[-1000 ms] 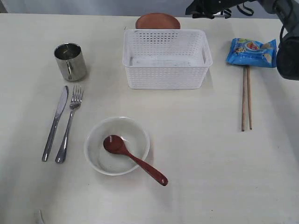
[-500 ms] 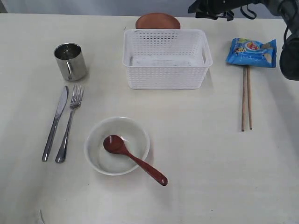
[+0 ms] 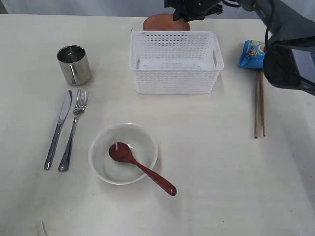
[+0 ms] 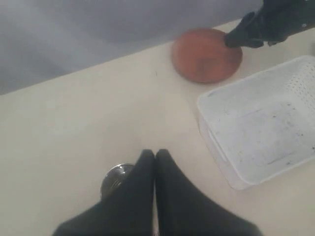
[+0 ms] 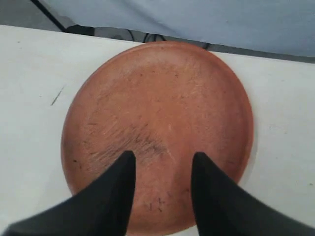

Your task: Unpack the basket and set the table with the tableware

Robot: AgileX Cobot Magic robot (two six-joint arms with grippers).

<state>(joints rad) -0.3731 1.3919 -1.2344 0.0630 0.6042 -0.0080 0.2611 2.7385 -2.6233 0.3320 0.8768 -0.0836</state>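
Brown plate (image 5: 162, 98) lies flat directly under my right claw (image 5: 164, 158), just beyond the basket (image 3: 174, 81). My fingers stand spread and empty above its face. Being round, it favours no approach angle.

My right gripper (image 5: 162, 156) hangs over the plate (image 5: 157, 98) at the table (image 3: 206, 147)'s far edge behind the basket (image 3: 174, 81); cup (image 3: 74, 64), knife (image 3: 59, 129) and fork (image 3: 73, 135) lie toward the left edge, 2 chopsticks (image 3: 259, 110) toward the right.
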